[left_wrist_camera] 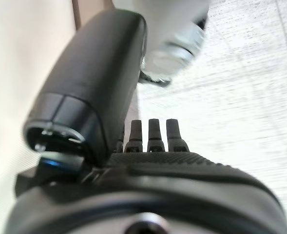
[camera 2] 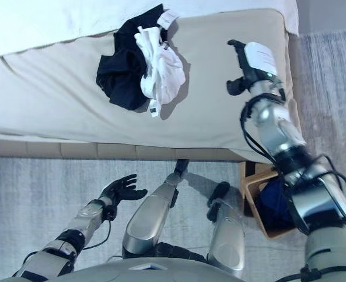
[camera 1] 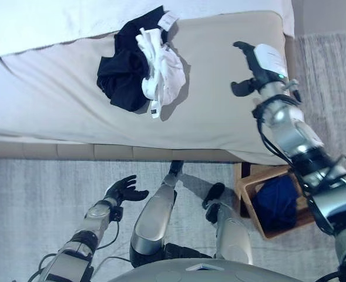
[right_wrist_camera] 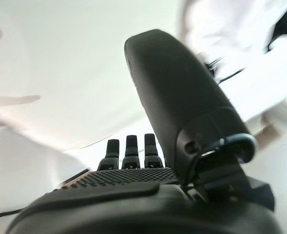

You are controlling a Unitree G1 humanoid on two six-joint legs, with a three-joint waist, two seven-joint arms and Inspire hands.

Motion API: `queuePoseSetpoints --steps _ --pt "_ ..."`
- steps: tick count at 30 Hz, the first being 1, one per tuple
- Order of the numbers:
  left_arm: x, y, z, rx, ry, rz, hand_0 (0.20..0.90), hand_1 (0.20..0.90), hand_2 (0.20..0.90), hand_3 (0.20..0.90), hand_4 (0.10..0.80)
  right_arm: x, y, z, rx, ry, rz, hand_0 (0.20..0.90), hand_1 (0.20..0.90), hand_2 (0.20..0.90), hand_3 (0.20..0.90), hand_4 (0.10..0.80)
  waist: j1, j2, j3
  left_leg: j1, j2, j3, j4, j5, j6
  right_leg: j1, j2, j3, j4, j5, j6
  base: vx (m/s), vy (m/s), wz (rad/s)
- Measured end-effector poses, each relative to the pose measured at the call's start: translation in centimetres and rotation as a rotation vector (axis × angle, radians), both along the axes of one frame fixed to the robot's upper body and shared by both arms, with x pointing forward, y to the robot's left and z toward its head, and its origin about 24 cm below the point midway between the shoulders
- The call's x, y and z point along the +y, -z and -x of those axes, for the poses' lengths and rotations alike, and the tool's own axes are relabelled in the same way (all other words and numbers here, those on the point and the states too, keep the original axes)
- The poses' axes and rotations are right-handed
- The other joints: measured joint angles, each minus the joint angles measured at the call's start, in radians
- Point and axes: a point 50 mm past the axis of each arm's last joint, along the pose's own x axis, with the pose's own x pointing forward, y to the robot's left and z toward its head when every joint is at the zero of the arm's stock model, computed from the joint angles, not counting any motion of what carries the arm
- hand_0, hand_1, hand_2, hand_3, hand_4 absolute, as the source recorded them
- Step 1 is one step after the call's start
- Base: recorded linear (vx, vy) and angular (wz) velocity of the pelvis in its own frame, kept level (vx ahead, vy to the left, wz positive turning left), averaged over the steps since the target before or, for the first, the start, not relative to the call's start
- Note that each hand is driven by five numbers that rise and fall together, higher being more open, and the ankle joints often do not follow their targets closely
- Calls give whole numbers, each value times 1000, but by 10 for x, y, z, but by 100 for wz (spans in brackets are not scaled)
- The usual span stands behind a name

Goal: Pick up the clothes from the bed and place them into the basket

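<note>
A black garment [camera 1: 124,69] and a white garment [camera 1: 161,70] lie bunched together on the beige bed [camera 1: 55,94], toward its far middle. My right hand [camera 1: 256,63] hovers over the bed's right part, well to the right of the pile, with straight fingers and nothing in it. My left hand [camera 1: 124,189] hangs low over the grey carpet in front of the bed, fingers relaxed and empty. A wooden basket [camera 1: 247,187] stands on the floor at the bed's right corner with a dark blue garment [camera 1: 276,201] inside.
A white blanket [camera 1: 49,20] covers the far side of the bed. Grey carpet [camera 1: 26,205] spreads in front of the bed and along its right side.
</note>
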Motion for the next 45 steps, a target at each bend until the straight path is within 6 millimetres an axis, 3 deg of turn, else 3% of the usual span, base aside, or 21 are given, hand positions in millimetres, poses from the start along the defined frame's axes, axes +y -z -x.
queuePoseSetpoints --steps 2,6,9,13,16,18,19,20,24,27,32,35,36,37,39,42,45 --pt "11 -4 1 -2 -12 -16 900 900 900 900 800 1 -4 -10 29 39 -49 900 900 900 900 800 49 -26 -14 -29 -7 -33 9 -2 -9 -1 -2 -35 -14 0 0 -66 56 48" --pt "10 -5 -1 -17 -12 14 900 900 900 900 800 1 -19 -23 56 93 -182 900 900 900 900 800 127 -30 -17 -91 -20 -72 24 -7 -18 -20 -7 -99 -30 0 1 -47 17 41" --pt "5 -1 3 -9 -15 43 900 900 900 900 800 1 -14 -27 111 126 -246 900 900 900 900 800 177 -31 -17 -119 -34 -94 25 -3 -24 -32 -16 -128 -32 -1 2 -17 19 30" --pt "0 -1 5 -34 3 67 900 900 900 900 800 -14 0 -29 224 241 -270 900 900 900 900 800 218 -30 -16 -155 -55 -121 33 -1 -27 -54 -36 -164 -12 -15 22 -32 20 26" --pt "-3 -3 3 -77 9 84 900 900 900 900 800 -18 -13 -31 221 290 -270 900 900 900 900 800 224 -30 -15 -220 -66 -128 67 -3 -30 -114 -47 -167 22 -20 30 -21 14 8" --pt "-7 -6 0 -108 17 97 900 900 900 900 800 -18 -24 -32 207 306 -271 900 900 900 900 800 223 -29 -15 -271 -73 -130 117 -17 -49 -158 -55 -172 67 -29 36 -16 -23 2" --pt "-9 -9 -3 -132 25 102 900 900 900 900 800 -19 -29 -32 210 316 -261 705 705 705 672 572 221 -29 -15 -292 -77 -133 137 -24 -56 -176 -63 -182 88 -38 35 -25 -48 8" --pt "-10 -12 -6 -160 34 105 900 900 900 900 800 -19 -34 -32 210 322 -247 300 300 300 200 100 219 -29 -15 -312 -80 -138 155 -28 -57 -189 -65 -187 104 -43 34 -40 -74 11" --pt "-19 -25 -17 -246 77 121 900 900 900 900 800 -19 -57 -32 121 340 -225 300 300 300 200 100 211 -28 -14 -383 -78 -151 209 -44 -42 -254 -65 -187 149 -59 25 -39 -88 -1" --pt "-20 -24 -17 -244 63 125 900 900 900 900 800 -11 -63 -31 -2 324 -242 300 300 300 200 100 195 -28 -14 -401 -64 -145 216 -44 -42 -276 -55 -174 155 -59 25 -38 -112 -13" --pt "-13 -15 -7 -196 15 88 900 900 900 900 800 22 -61 -21 -205 146 -330 300 300 300 200 100 155 -37 -7 -352 -21 -86 207 -43 -43 -250 -10 -91 110 -56 22 2 -141 -38" --pt "2 -9 3 -137 -6 19 900 900 900 900 800 32 -49 -9 -261 61 -382 300 300 300 200 100 129 -80 21 -218 6 -22 163 -42 -41 -151 11 -18 60 -34 14 63 -131 -51" --pt "7 -7 7 -111 -5 -8 900 900 900 900 800 32 -46 -4 -279 44 -407 300 300 300 200 100 112 -94 26 -168 10 -6 144 -49 -29 -108 21 6 30 -31 10 73 -67 -40" --pt "11 -4 11 -78 1 -34 900 900 900 900 800 30 -43 4 -299 29 -442 300 300 300 200 100 95 -105 28 -116 17 12 120 -46 -26 -63 34 33 -9 -11 4 62 -62 -49" --pt "15 2 22 -15 37 -93 900 900 900 900 800 24 -45 17 -374 18 -477 300 300 300 200 100 52 -129 23 -13 28 60 67 -49 -21 27 47 83 -91 20 20 129 -46 -62" --pt "17 3 24 23 85 -145 900 900 900 900 800 3 -63 30 -488 46 -503 300 300 300 200 100 -16 -152 4 51 33 120 17 -49 -13 66 46 136 -144 49 25 92 -25 -58" --pt "21 1 19 67 105 -182 900 900 900 900 800 -29 -77 43 -569 121 -491 300 300 300 200 100 -77 -153 3 137 32 194 -20 -33 24 120 46 196 -187 110 24 57 -41 -66"
